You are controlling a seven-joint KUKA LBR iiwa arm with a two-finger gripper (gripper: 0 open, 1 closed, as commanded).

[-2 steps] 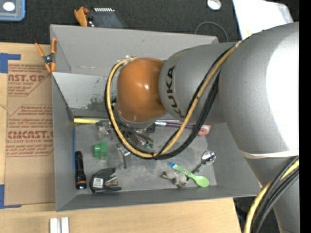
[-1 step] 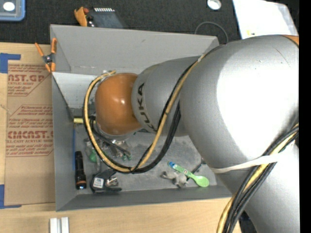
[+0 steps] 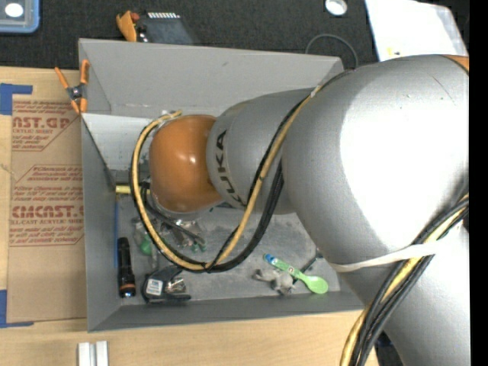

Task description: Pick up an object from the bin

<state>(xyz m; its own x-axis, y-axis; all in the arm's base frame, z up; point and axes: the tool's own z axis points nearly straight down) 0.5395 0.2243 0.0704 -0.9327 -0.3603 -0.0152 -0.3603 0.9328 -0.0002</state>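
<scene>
Orange wrist cover [image 3: 179, 162] hides your gripper [image 3: 177, 223]; can't tell open or closed. Nearest: small green piece [image 3: 145, 244] just beside it, black marker [image 3: 124, 269] along left wall, green spoon [image 3: 309, 282] well apart, right.

Green spoon [image 3: 306, 280] lower right; black marker [image 3: 125, 269] far left, well apart.

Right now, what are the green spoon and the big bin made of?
The green spoon looks like plastic: bright, even colour with a smooth sheen. The bin looks like sheet metal, matte grey, with flat folded walls.
</scene>
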